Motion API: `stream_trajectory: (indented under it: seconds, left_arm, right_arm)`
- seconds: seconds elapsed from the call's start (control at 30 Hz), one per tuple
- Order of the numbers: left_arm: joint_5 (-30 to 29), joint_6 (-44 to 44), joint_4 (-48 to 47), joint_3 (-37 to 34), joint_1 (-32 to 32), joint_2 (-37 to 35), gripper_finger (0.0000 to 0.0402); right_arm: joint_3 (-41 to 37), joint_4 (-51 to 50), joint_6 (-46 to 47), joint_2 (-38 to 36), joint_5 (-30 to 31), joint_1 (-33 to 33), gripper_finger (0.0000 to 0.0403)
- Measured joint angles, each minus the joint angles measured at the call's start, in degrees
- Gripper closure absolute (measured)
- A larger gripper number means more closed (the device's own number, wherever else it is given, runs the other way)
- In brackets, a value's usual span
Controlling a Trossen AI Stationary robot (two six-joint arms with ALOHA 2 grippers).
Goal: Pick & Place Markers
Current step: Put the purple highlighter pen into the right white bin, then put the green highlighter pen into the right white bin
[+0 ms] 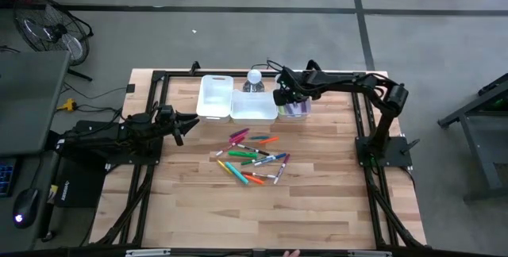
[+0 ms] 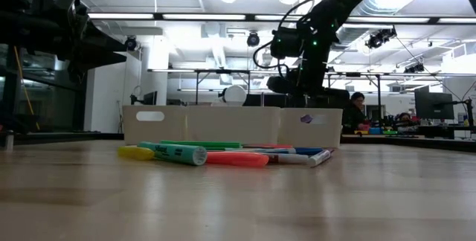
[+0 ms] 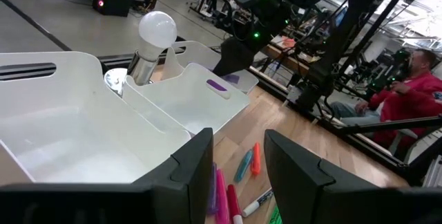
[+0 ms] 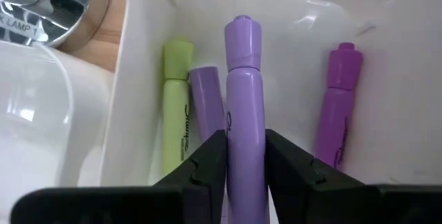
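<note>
Right gripper (image 4: 245,158) is hanging over the small bin (image 1: 297,110) near the bench's far edge, fingers clamped on a purple marker (image 4: 244,106); likely the release step. Next: spread fingers, lift clear. Left gripper (image 3: 238,158), fingers apart, is waiting near remaining markers (image 1: 255,159) mid-bench.

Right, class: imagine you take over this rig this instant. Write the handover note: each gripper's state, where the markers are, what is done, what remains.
Right gripper: over the rightmost white bin, a purple marker between its fingers; not clear whether the grip is firm or loosening.
Left gripper: open, empty, waiting at the table's left, facing the bins.
Done: a yellow-green marker and two more purple ones lie in that bin.
Left: the mixed-colour pile on the table in front of the bins. Middle bin and left bin show no markers.
</note>
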Motion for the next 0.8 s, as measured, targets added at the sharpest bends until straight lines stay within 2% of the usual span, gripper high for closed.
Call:
stream_trajectory:
  seconds: [0.53,0.63,0.8]
  left_arm:
    - [0.0,0.0,-0.02,0.0,0.0,-0.02,0.0273]
    - [0.0,0.0,-0.01,0.01,0.0,0.0,0.0273]
    - [0.0,0.0,-0.02,0.0,0.01,-0.02,0.0273]
  right_arm:
    - [0.0,0.42,-4.23,-1.4,-1.66,0.07,0.0319]
    - [0.0,0.08,-4.89,-2.5,-1.59,0.07,0.0304]
    - [0.0,-1.72,-5.3,-3.44,-0.19,0.22,0.0255]
